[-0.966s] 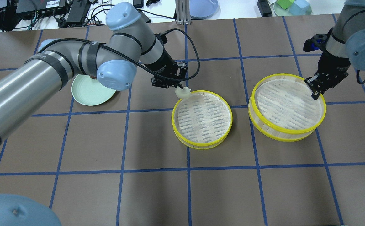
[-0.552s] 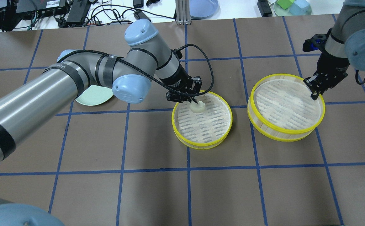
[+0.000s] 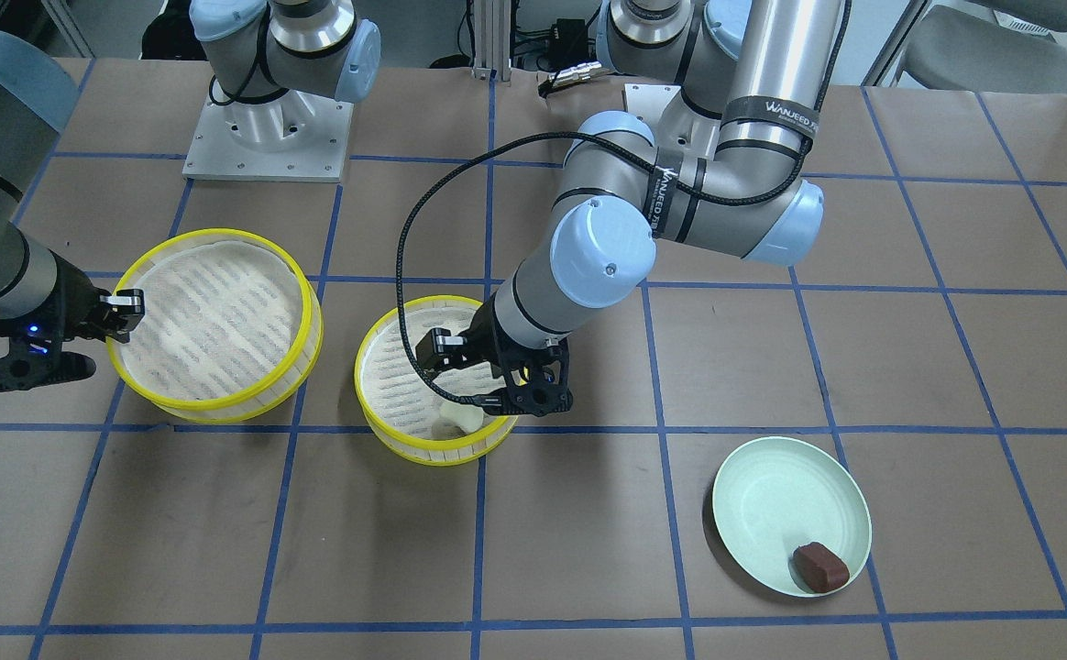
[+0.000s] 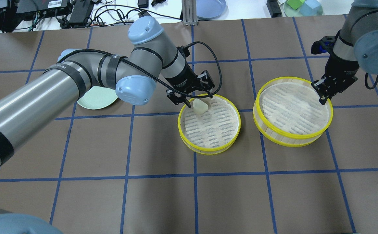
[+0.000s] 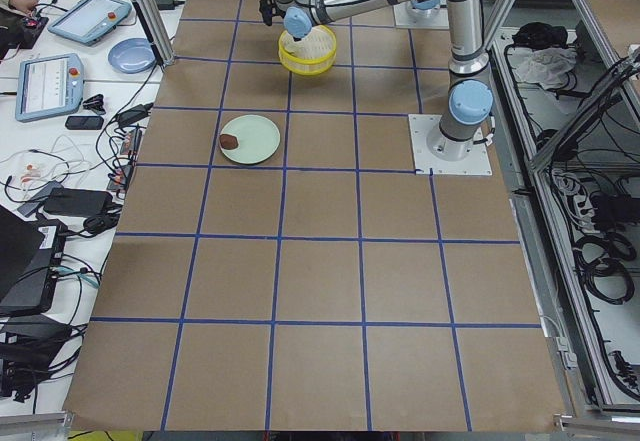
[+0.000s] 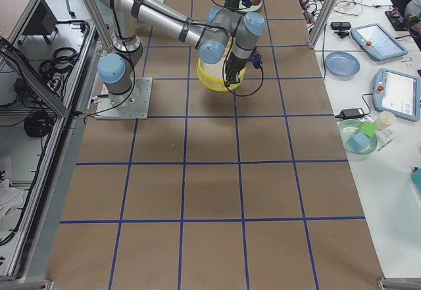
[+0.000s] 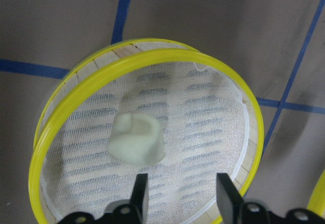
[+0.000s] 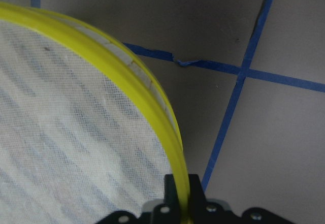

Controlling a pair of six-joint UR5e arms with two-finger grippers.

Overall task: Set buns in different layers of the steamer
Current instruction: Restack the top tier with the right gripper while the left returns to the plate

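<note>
Exterior front-facing, brown bun (image 3: 820,566): on the green plate (image 3: 772,495), by its near edge.
White bun (image 7: 137,141): lying in the middle tray (image 3: 423,447).
Left gripper (image 7: 182,186): fingers spread, just above the bun.
Right gripper (image 4: 322,97): pinching the rim of the other tray (image 4: 289,140).

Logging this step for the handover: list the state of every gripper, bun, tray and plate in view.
Middle yellow-rimmed steamer tray: holds one bun.
Right yellow-rimmed steamer tray: empty, rim gripped.
Cream-white rounded bun: loose in the middle tray.
Dark reddish-brown bun: lying on pale green round plate.
Left gripper: open, beside the cream-white bun.
Right gripper: shut on the right tray's rim.
</note>
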